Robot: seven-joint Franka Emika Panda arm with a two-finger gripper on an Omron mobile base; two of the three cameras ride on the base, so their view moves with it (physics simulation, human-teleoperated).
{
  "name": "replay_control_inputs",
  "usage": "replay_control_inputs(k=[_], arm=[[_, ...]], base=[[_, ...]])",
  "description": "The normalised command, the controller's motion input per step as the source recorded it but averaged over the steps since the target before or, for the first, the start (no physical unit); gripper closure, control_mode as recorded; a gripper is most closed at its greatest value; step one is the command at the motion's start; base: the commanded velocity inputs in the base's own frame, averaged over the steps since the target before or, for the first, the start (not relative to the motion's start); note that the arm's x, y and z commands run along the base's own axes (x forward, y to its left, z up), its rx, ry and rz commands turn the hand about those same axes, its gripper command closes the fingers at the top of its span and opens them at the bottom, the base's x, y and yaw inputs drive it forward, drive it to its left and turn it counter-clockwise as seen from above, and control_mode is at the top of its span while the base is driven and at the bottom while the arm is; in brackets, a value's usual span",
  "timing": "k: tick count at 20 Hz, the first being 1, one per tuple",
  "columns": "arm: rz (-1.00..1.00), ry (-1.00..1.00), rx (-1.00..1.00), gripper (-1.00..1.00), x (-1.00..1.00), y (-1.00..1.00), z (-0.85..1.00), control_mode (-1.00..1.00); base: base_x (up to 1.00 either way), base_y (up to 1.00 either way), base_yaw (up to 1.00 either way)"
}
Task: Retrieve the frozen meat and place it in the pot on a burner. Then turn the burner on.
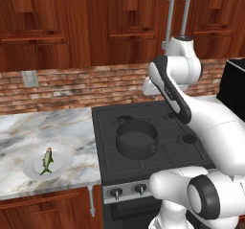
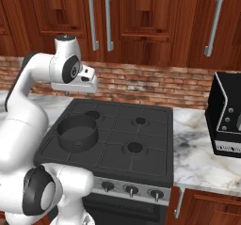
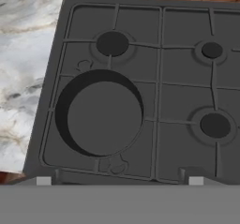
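Cooktop [image 1: 158, 151]: dark grey, set between two stretches of marble counter [image 1: 43, 127], knobs along its front edge. 
Pot [image 1: 136, 138]: round, dark grey, straight-walled, empty, standing on the front-left burner; one small side handle shows toward the cooktop's front. From the hand camera it appears as an open dark ring, interior bare. 
Plate [image 1: 48, 163]: round, white, on the left counter near its front edge, well apart from the pot. 
Frozen meat [image 1: 47, 160]: small slender fish, greenish-yellow with an orange-red head end, lying on the plate, head toward the wall. 
Arm: raised over the cooktop, elbow bent, wrist turned downward above the cooktop's front edge. 
Claw [image 2: 75, 88]: spread open; its two fingertips show far apart at the bottom edge of the hand camera
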Motion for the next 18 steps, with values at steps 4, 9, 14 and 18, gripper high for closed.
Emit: replay_control_inputs(k=[4, 9, 14, 18], arm=[[0.00, 0.00, 0.00, -1.00, 0.00, 0.36, 0.00, -1.00], [0.00, 0.00, 0.00, -1.00, 0.00, 0.45, 0.00, -1.00], [0.00, 0.00, 0.00, -1.00, 0.00, 0.42, 0.00, -1.00], [0.00, 0.00, 0.00, -1.00, 0.00, 0.39, 0.00, -1.00]], base=[[0.00, 0.00, 0.00], [0.00, 0.00, 0.00], [0.00, 0.00, 0.00], [0.00, 0.00, 0.00]])
